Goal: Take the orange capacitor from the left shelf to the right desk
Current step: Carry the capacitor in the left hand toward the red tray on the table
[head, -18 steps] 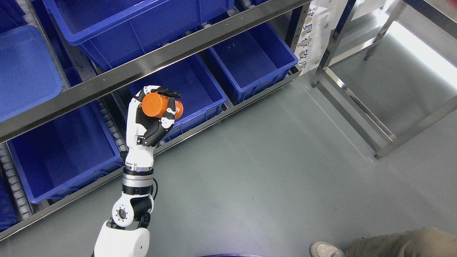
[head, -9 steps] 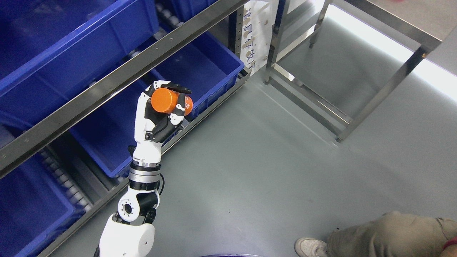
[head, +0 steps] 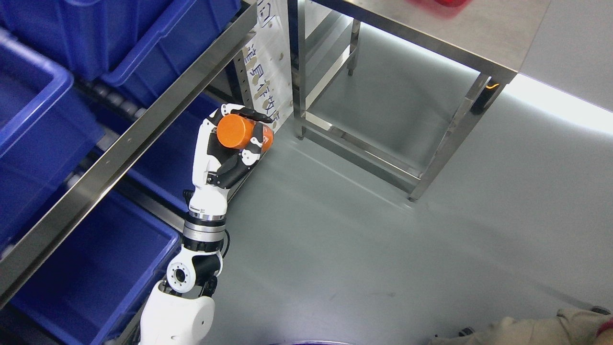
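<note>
The left arm rises from the bottom edge of the head view, left of the middle, its white forearm nearly upright and leaning slightly to the right, with the round elbow joint low in the picture and the metal wrist ring above it. The left robot hand (head: 230, 148) is raised with its palm turned toward the right, and its fingers (head: 249, 114) are curled closed around the orange capacitor (head: 239, 132). The black-tipped fingers wrap over the top of the cylinder while the thumb presses from below, so the capacitor lies on its side in the grip, one flat orange end facing the camera and the far end pointing to the right. The capacitor is held in the air, in front of the right end of the shelf (head: 119, 143), clear of the blue bins (head: 43, 120) that fill the shelf's levels at the left of the picture. Just behind the hand, a white label sheet (head: 266, 72) with printed characters hangs on the shelf's end post. To the right stands the steel tabletop (head: 459, 33), its legs reaching down to the grey floor (head: 359, 249); the hand and the capacitor are well apart from its surface and lower in the picture. Something red and blurred sits at the top edge on the tabletop. A person's trouser leg (head: 527, 328) shows at the lower right corner.
</note>
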